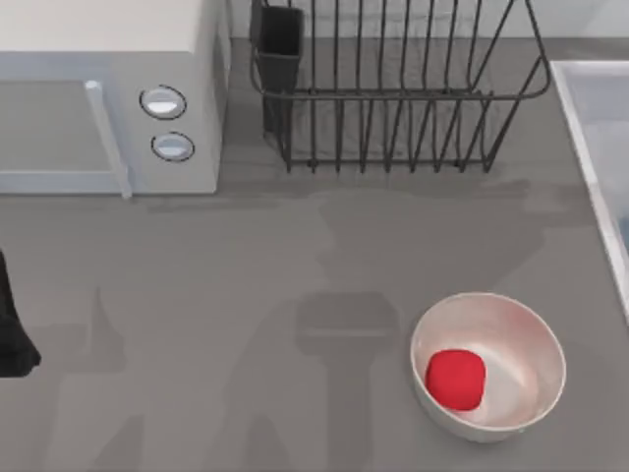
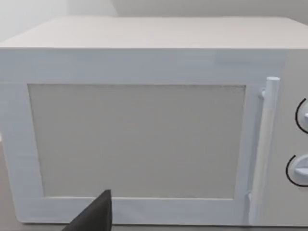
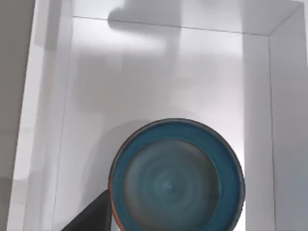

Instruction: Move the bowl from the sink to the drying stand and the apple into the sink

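Note:
The teal-blue bowl (image 3: 177,178) with its thin orange-red rim lies flat on the floor of the pale sink (image 3: 159,62). My right gripper (image 3: 91,217) hangs above it, a dark part of it beside the bowl's rim. In the top view the sink's raised rim (image 1: 590,128) runs along the right edge. The red apple (image 1: 456,379) rests inside a glossy white bowl (image 1: 521,334) at the front right. The black wire drying stand (image 1: 393,93) stands at the back centre with nothing on it. My left arm (image 1: 12,329) is parked at the table's left edge, its gripper (image 2: 95,216) facing the microwave.
A white microwave (image 1: 108,98) with two round knobs and a bar handle (image 2: 267,144) fills the back left. The stand's square black cup (image 1: 278,44) sits at its left corner. Bare grey table lies between the microwave, the stand and the white bowl.

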Motion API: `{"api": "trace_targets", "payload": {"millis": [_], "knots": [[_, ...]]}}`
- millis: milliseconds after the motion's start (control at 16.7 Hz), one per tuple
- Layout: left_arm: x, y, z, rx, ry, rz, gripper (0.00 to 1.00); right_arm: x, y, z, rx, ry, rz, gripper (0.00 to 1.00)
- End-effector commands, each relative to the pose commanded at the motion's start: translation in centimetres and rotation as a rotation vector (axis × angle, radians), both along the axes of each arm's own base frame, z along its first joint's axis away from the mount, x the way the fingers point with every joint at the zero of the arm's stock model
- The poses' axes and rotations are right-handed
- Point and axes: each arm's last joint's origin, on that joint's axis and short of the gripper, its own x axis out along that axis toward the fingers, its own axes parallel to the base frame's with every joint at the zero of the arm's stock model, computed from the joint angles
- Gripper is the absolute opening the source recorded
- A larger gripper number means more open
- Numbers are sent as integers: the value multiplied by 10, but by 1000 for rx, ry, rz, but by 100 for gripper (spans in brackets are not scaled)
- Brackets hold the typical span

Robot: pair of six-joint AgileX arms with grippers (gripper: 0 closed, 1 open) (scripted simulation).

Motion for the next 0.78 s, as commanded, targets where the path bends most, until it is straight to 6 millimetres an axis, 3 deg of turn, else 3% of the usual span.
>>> {"api": "trace_targets", "payload": {"millis": [120,300,540,780], "knots": [[0,0,0,0,0,0,100,20,-12,10,-23,-24,-3,100],[0,0,0,0,0,0,100,51,-34,-5,-39,35,-16,100],[0,0,0,0,0,0,100,75,-67,-61,4,246,-41,100],[0,0,0,0,0,0,100,77,-91,-122,94,467,-63,100]]}}
